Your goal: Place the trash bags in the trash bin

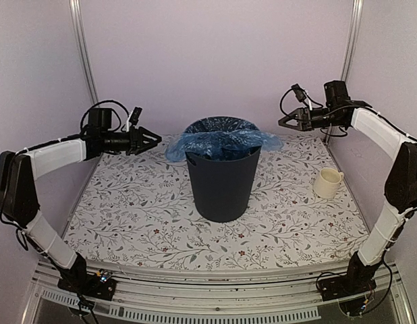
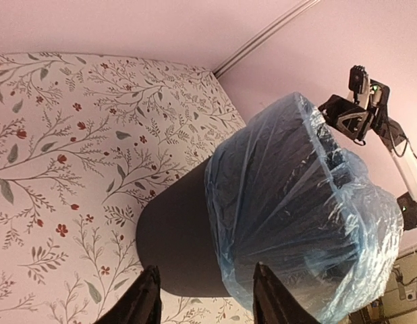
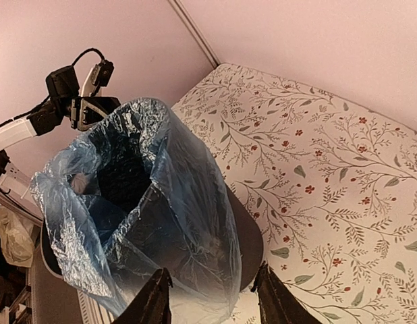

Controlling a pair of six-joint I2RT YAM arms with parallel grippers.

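The dark navy trash bin stands upright in the middle of the floral table. The light-blue trash bag lines it, its edge folded out over the rim at the left and right. The bag also shows in the left wrist view and in the right wrist view, draped down the bin's wall. My left gripper is open and empty, held in the air left of the rim. My right gripper is open and empty, in the air right of the rim. Neither touches the bag.
A small cream mug stands on the table to the right of the bin. Pale walls and metal frame posts close in the back and sides. The floral cloth covers the table.
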